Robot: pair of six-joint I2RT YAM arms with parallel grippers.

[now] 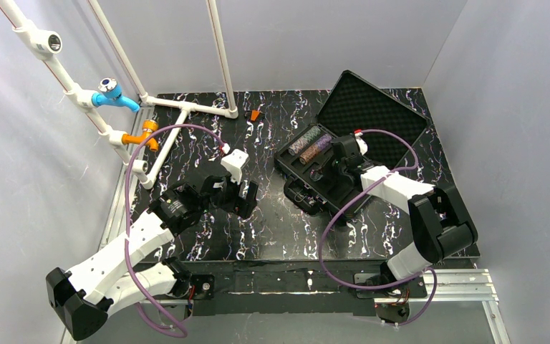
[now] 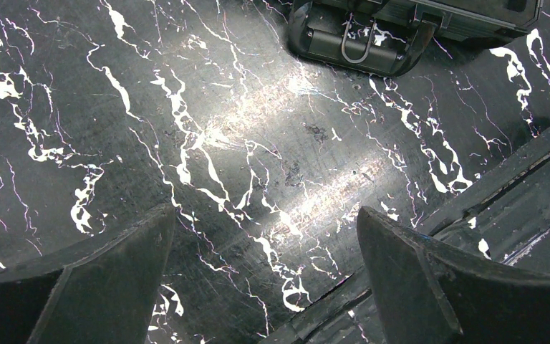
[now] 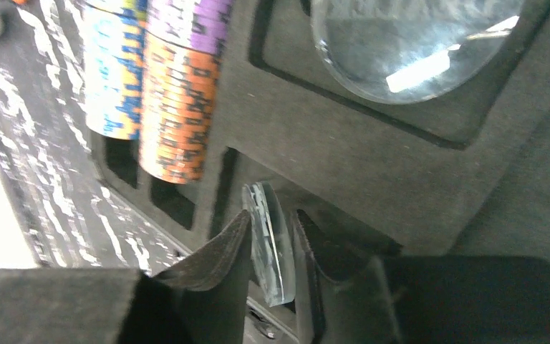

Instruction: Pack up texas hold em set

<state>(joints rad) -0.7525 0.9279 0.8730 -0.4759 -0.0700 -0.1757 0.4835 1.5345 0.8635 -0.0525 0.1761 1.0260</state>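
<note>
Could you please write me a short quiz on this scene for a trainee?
1. True or false: the lid of the case is shut.
2. What stands between the fingers of the right gripper: A a chip, B a clear disc, C nothing?
3. Fill in: the left gripper hangs open over the bare ____.
Key: 1 false; 2 B; 3 table.

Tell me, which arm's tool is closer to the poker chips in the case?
Right. The right tool sits inside the open case, just beside the chip stacks; the left tool hovers over the table, off to the case's left.
</note>
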